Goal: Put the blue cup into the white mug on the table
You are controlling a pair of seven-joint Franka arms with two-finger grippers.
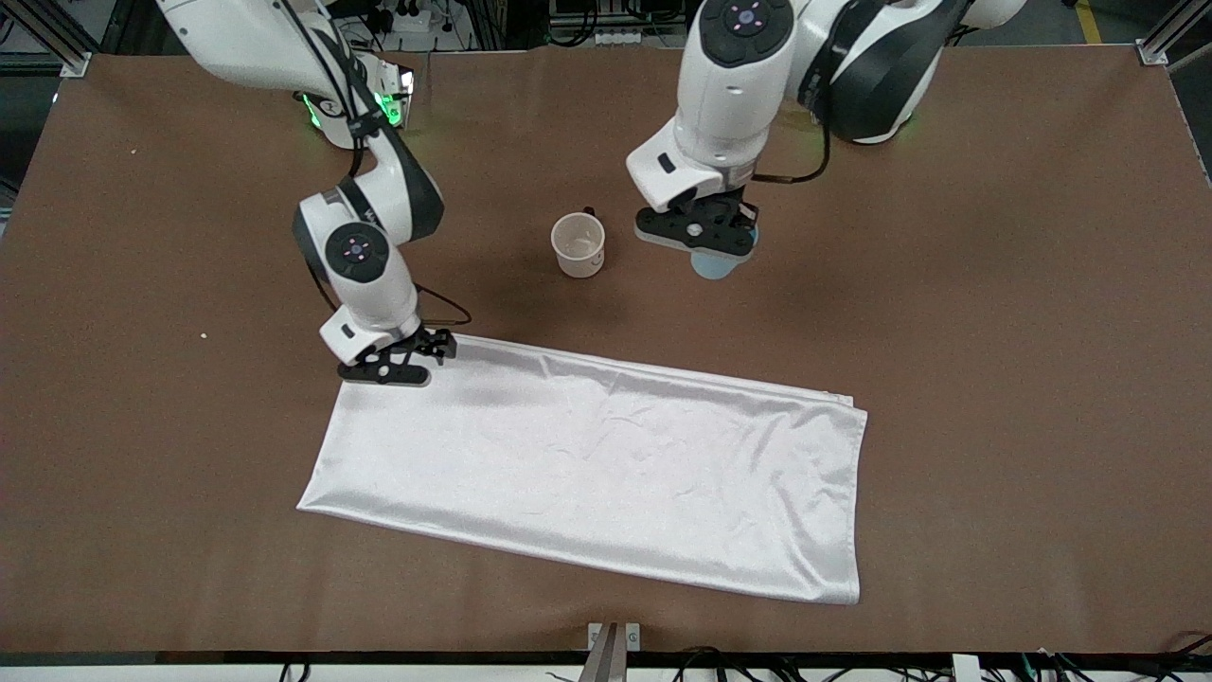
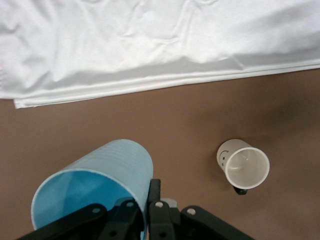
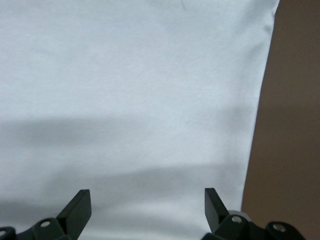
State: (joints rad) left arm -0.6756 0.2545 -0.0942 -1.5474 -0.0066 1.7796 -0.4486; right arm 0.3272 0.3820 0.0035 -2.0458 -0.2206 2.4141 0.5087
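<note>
The blue cup (image 2: pixel 100 175) is held by its rim in my left gripper (image 2: pixel 149 202), which is shut on the cup's wall. In the front view only a bit of the blue cup (image 1: pixel 715 263) shows under the left gripper (image 1: pixel 701 237), lifted over the brown table (image 1: pixel 994 313) beside the white mug. The white mug (image 1: pixel 579 244) stands upright and empty on the table, its dark handle turned toward the robots; it also shows in the left wrist view (image 2: pixel 245 164). My right gripper (image 3: pixel 147 205) is open over a corner of the white cloth (image 3: pixel 130 90).
A shiny white rectangular cloth (image 1: pixel 606 464) lies on the table, nearer to the front camera than the mug; it also shows in the left wrist view (image 2: pixel 150 45). The right gripper (image 1: pixel 398 365) hangs over its corner toward the right arm's end.
</note>
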